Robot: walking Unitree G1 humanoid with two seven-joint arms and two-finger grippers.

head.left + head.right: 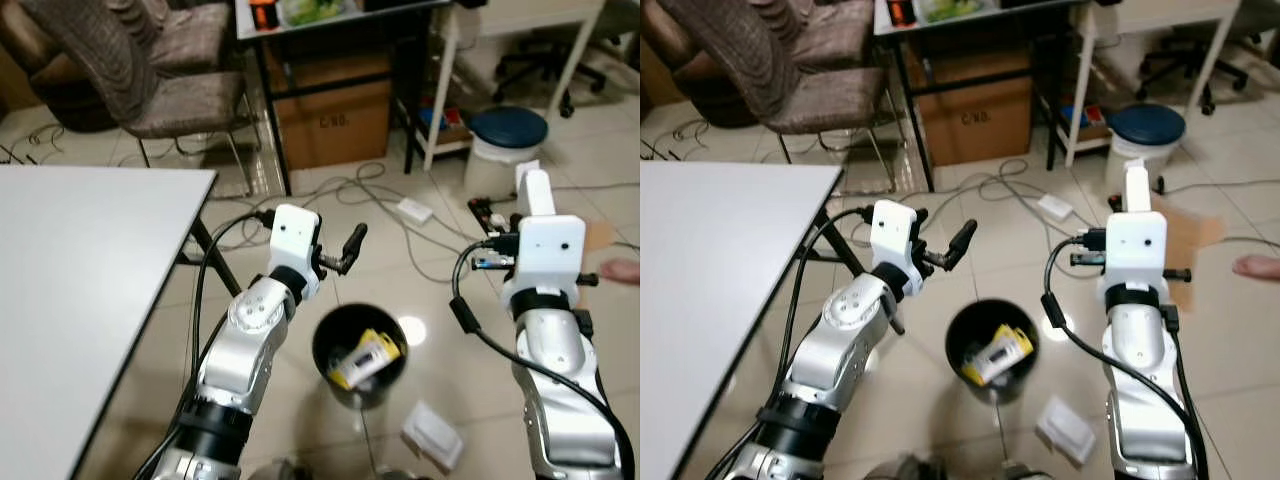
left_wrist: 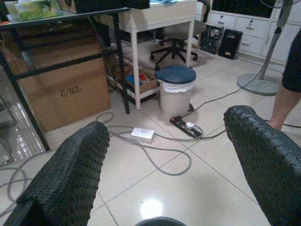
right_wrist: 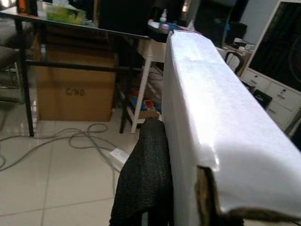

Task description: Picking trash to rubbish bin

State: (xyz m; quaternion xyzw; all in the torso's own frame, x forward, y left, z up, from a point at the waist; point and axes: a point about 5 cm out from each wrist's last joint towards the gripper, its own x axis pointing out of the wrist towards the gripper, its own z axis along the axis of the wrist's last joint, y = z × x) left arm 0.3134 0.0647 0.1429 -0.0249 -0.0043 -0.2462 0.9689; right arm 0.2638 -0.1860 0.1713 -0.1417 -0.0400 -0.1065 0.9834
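A black rubbish bin (image 1: 318, 345) stands on the tiled floor between my two arms. A yellow and white packet (image 1: 365, 357) lies inside it. My left gripper (image 1: 350, 248) hovers open just above and behind the bin's far-left rim, with nothing between its fingers (image 2: 70, 174). My right gripper (image 1: 530, 208) is raised to the right of the bin and is shut on a white carton (image 3: 211, 122), which stands upright out of it (image 1: 533, 188). Another white packet (image 1: 432, 432) lies on the floor by the bin's near right side.
A white table (image 1: 80, 280) fills the left. Behind stand a brown chair (image 1: 170, 90), a cardboard box (image 1: 335, 115) under a dark desk, and a white bin with a blue lid (image 1: 507, 140). Cables and a power strip (image 1: 414, 209) cross the floor. A person's foot (image 1: 622, 270) is at the right.
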